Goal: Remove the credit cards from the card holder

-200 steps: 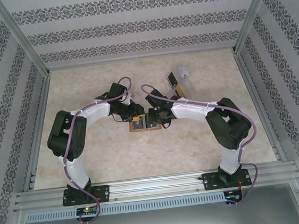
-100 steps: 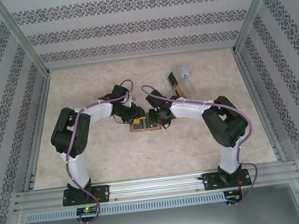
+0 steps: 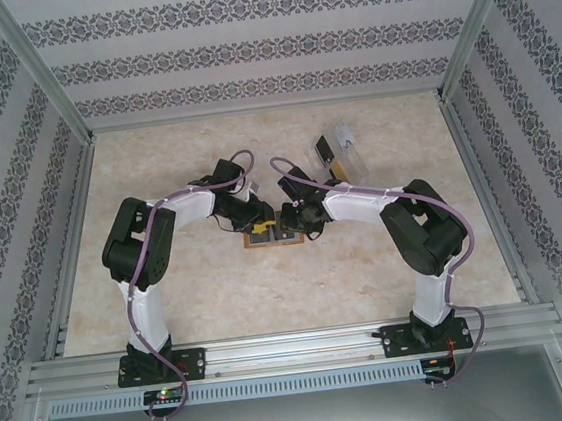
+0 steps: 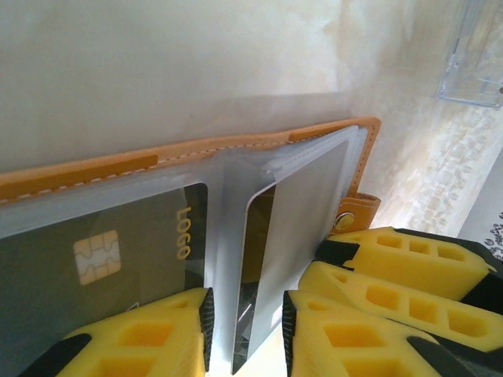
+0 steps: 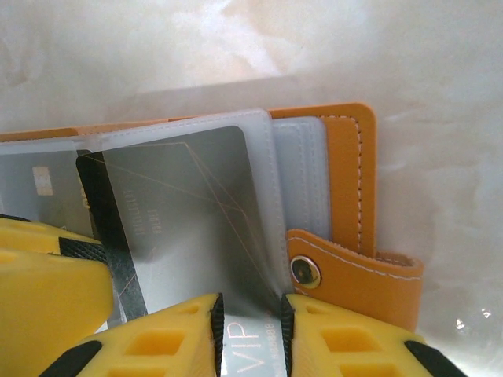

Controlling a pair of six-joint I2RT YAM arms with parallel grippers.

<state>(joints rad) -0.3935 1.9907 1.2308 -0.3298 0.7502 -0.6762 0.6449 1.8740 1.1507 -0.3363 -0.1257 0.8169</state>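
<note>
Both arms rise from their bases at the near edge of the table (image 3: 271, 302), bend at the elbow and reach inward, so the 2 wrists meet low over the middle. The holder (image 3: 272, 236) lies open and flat there, between the 2 end effectors, its orange cover underneath and its clear pockets facing up.

The left end effector (image 3: 260, 220) comes in from the left and tips down onto the holder's left part. In the left wrist view its yellow fingers (image 4: 149, 338) stand close together, with a raised clear pocket leaf (image 4: 255, 259) running into the narrow gap; I cannot tell whether they clamp it. A dark card (image 4: 118, 251) with a chip sits in the pocket beside it.

The right end effector (image 3: 292, 219) comes in from the right and sits just beside the left one. In the right wrist view its fingers (image 5: 346, 338) are nearly together over the holder's right part, beside the snap tab (image 5: 354, 275). A white card (image 5: 250, 357) shows face-up in the gap; I cannot tell whether it is gripped. A grey card (image 5: 189, 212) sits in the pocket beyond.

A clear tray (image 3: 340, 154) lies farther back on the right.
</note>
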